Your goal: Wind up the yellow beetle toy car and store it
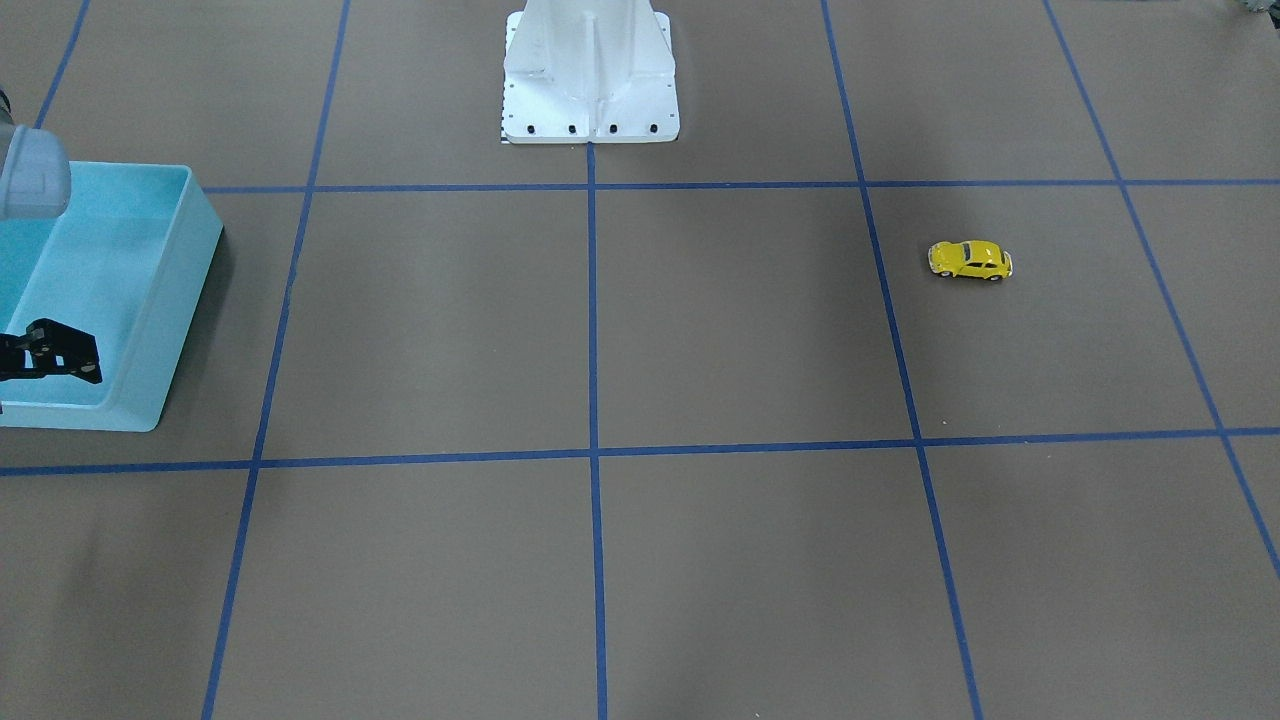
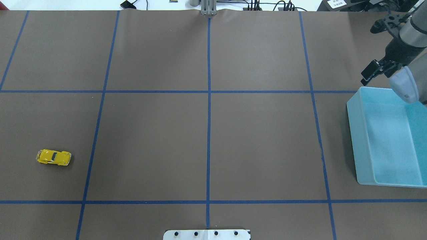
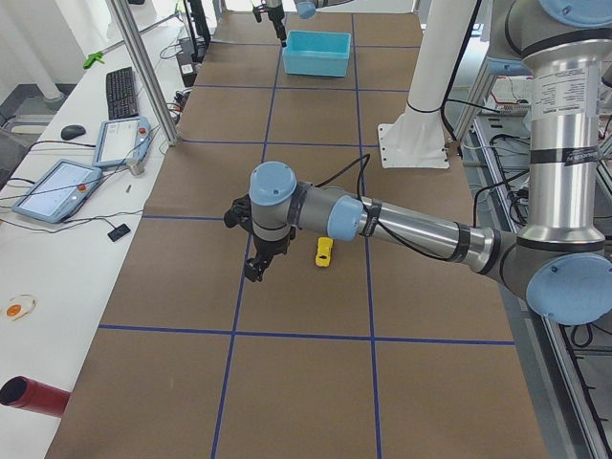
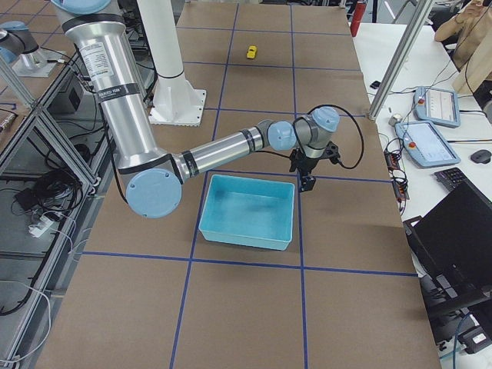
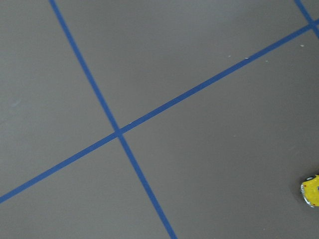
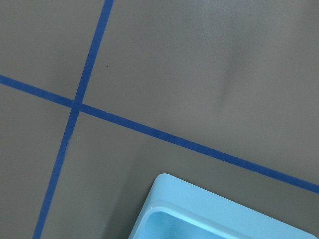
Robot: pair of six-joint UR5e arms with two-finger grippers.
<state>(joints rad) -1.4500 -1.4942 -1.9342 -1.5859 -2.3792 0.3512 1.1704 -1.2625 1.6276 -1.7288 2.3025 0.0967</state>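
The yellow beetle toy car (image 1: 970, 260) (image 2: 53, 157) stands on its wheels on the brown table, on my left side, with nothing touching it. It also shows in the side views (image 3: 324, 251) (image 4: 251, 52), and its tip is at the edge of the left wrist view (image 5: 311, 191). My left gripper (image 3: 256, 270) hovers near the car; I cannot tell if it is open or shut. My right gripper (image 2: 372, 71) (image 1: 70, 362) (image 4: 307, 184) hangs by the far corner of the light blue bin (image 2: 358, 133). Its fingers look apart and hold nothing.
The blue bin (image 1: 180, 290) (image 4: 246, 231) (image 6: 199, 199) (image 3: 316, 65) has nothing in it. The white robot pedestal (image 1: 590, 80) (image 2: 206, 235) stands at the table's middle edge. Blue tape lines grid the table. A side desk (image 3: 57, 249) carries tablets and a keyboard.
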